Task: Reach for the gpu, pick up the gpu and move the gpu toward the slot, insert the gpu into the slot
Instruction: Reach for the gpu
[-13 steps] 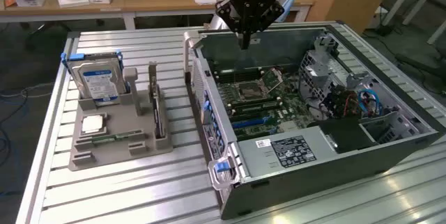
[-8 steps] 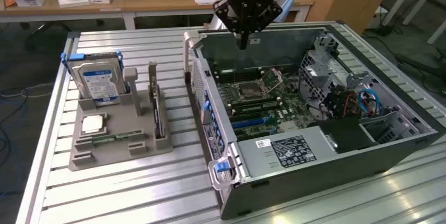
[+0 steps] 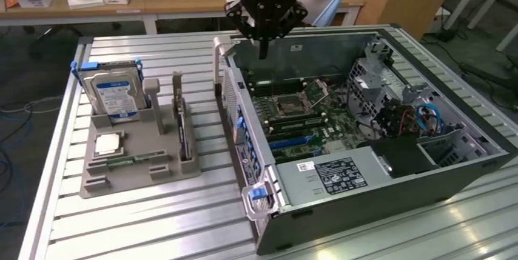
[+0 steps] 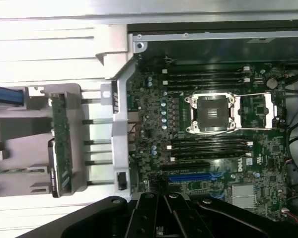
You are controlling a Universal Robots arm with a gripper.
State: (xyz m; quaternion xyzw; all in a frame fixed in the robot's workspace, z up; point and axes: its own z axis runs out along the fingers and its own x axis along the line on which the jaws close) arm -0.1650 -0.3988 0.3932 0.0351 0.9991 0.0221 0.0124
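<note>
The gpu [image 3: 183, 123] is a thin dark card standing on edge in a grey holder [image 3: 137, 172] on the table, at the exterior view's left of the open computer case [image 3: 453, 169]. In the wrist view the gpu [image 4: 59, 144] shows edge-on, green, in the same holder. My gripper [image 3: 261, 51] hangs shut and empty over the case's far edge, above the motherboard and well apart from the gpu. Its dark fingers [image 4: 148, 214] are pressed together. The blue slot [image 3: 293, 142] lies on the motherboard; in the wrist view the slot [image 4: 188, 177] is close to my fingertips.
A blue-labelled hard drive [image 3: 113, 93] stands upright in the holder, with a processor chip [image 3: 108, 143] and a small memory stick [image 3: 128, 161] lying flat. The case holds a CPU socket [image 4: 211, 113], cables [image 3: 421, 117] and a drive cage. A desk stands behind.
</note>
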